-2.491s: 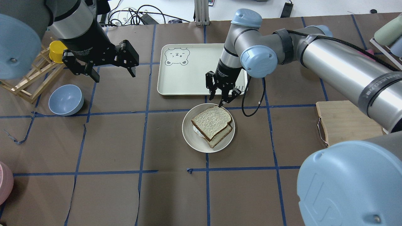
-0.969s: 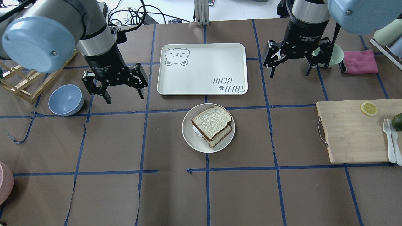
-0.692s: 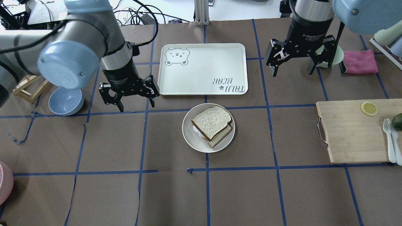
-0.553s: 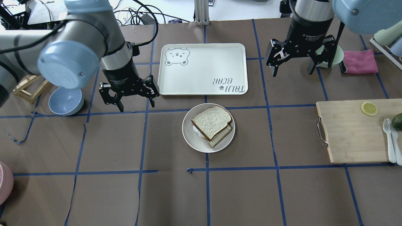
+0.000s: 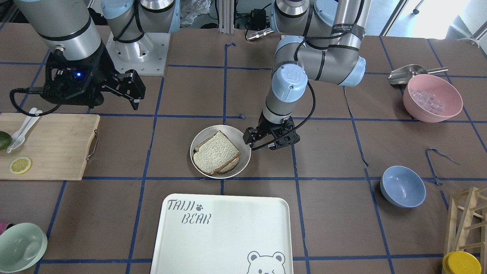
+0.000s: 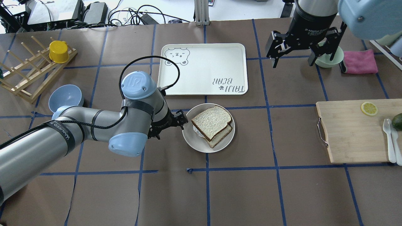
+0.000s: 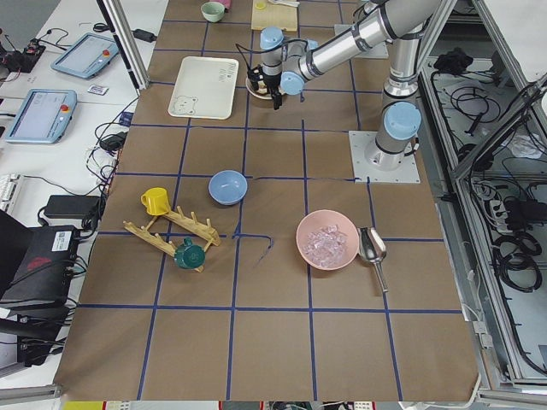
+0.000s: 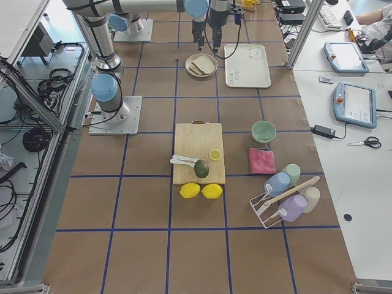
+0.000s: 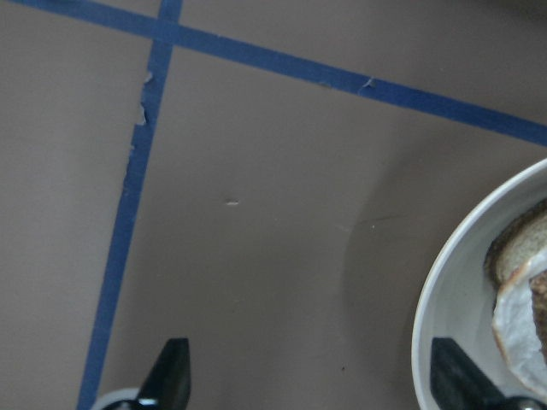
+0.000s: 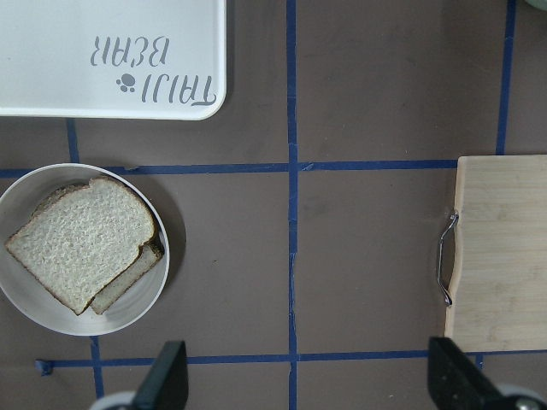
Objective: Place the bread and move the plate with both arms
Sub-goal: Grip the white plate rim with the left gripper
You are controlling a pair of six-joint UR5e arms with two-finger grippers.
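Facing the robot across the bench (image 5: 335,220), the front camera shows the bread (image 5: 216,151) lying on a lower slice (image 5: 231,165) in the plate (image 5: 224,129). The placing looks done, and moving the plate looks like the step in hand. The left gripper (image 5: 271,140) hangs low, just beside the plate's rim. The right gripper (image 5: 129,91) hangs high and well apart from it, nearer the cutting board (image 5: 49,148).

From overhead, the left gripper (image 6: 171,125) sits at the plate's (image 6: 194,142) left edge. The right gripper (image 6: 293,59) hovers off the far right corner of the bear-printed tray (image 6: 201,72), jaws spread wide and holding nothing.

The left side view shows the plate too small to judge contact. The right side view shows the plate (image 8: 188,66) just beside the tray.

Through the left wrist camera the jaws stand apart. One fingertip (image 9: 171,376) is over bare bench and the other (image 9: 457,384) over the plate's inside, with the rim (image 9: 432,299) between them. I cannot tell whether either touches it.

The right wrist camera looks down past empty, parted fingertips (image 10: 171,376) at the whole plate (image 10: 38,309), which lies off to one side of that gripper.

Next, the left gripper probably needs to settle a little lower and pinch the rim. The right gripper can stay clear. The left gripper should then move the plate alone and keep it level, or the stacked slices may slide.
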